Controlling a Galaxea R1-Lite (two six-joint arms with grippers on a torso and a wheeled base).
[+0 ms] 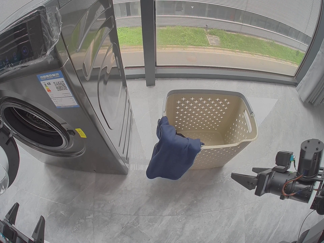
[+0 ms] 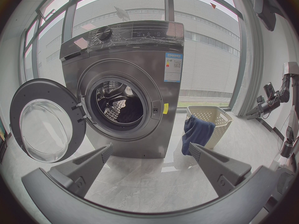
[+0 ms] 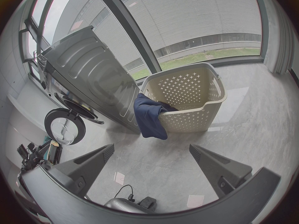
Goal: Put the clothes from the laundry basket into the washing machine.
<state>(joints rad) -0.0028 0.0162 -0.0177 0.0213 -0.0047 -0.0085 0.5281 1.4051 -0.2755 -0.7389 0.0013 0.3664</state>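
The washing machine [image 1: 101, 95] carries a blue-and-white label [image 1: 58, 89] on its front, above and to the right of the door opening. The label has a blue header line of characters, a small coloured scale at its left and a QR code [image 1: 60, 85] at its right. Rows of fine print run below, too small to read. A small yellow sticker [image 1: 80, 133] sits just beside the door latch, and its print cannot be made out. The control panel [image 1: 20, 48], under clear film, shows faint lit icons that are not legible. A small red triangle [image 2: 213, 5] shows high by the window; what it stands on cannot be told.
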